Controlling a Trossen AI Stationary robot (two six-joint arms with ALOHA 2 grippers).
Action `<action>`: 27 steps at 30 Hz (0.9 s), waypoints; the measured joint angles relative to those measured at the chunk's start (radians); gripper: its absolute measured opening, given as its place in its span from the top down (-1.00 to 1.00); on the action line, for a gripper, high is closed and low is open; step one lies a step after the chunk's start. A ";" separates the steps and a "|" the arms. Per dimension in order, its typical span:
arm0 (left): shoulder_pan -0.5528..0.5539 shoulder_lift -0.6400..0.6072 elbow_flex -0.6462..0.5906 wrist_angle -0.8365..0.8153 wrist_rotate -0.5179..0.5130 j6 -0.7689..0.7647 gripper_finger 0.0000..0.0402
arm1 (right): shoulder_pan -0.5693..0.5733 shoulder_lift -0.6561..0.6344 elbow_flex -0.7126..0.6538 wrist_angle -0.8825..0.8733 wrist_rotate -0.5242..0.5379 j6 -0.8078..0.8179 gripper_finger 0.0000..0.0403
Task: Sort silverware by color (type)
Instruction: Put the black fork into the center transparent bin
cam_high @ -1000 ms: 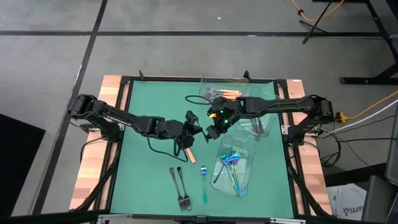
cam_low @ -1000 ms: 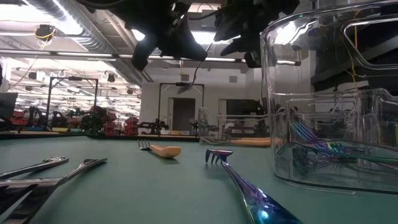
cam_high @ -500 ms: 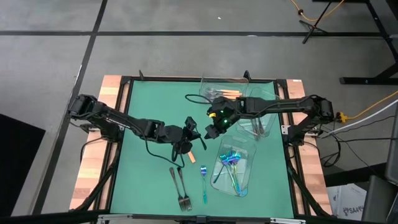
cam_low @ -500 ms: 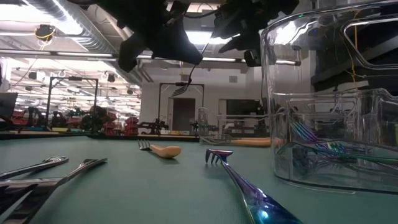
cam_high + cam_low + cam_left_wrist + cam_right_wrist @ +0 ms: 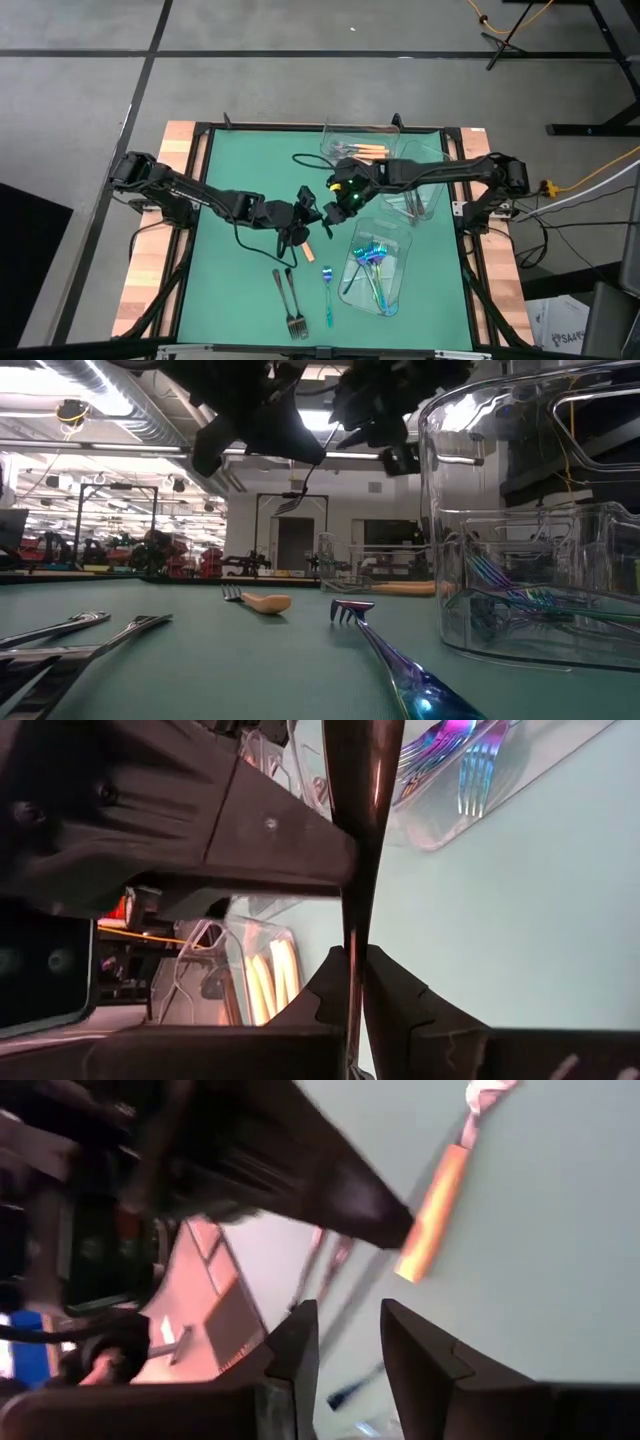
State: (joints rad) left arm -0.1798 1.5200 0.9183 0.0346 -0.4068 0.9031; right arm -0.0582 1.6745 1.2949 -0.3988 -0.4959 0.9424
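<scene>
Dark metal, a fork [image 5: 362, 830] stands clenched between the left claw [image 5: 297, 237] fingers above mid-worktop. The right claw [image 5: 333, 205] hovers just beside it, fingers parted and bare. Below them on the green worktop [image 5: 240, 290] lies an orange-handled fork [image 5: 304, 248]; nearer the front edge lie two dark forks [image 5: 290, 302] and an iridescent blue fork [image 5: 328, 296].

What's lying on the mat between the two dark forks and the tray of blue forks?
One loose blue-teal fork lies there alone, between the dark forks and the tray; the high view shows it.
</scene>
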 joint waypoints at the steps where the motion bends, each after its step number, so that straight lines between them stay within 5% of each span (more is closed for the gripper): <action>1: 0.003 0.000 0.000 0.000 0.001 0.000 0.95 | 0.000 0.003 0.001 0.014 -0.010 0.000 0.50; 11: 0.030 0.000 0.000 0.000 0.002 0.001 0.95 | 0.000 0.027 0.000 0.008 -0.032 0.005 0.52; 20: 0.030 0.001 -0.001 -0.003 0.004 0.001 0.95 | 0.000 0.026 -0.002 -0.011 -0.014 -0.001 0.95; 27: 0.031 0.001 -0.001 0.001 0.004 -0.001 0.82 | 0.000 0.026 -0.002 -0.026 0.010 -0.042 0.98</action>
State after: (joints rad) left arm -0.1490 1.5211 0.9173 0.0352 -0.4025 0.9024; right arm -0.0586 1.7008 1.2930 -0.4247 -0.4859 0.9001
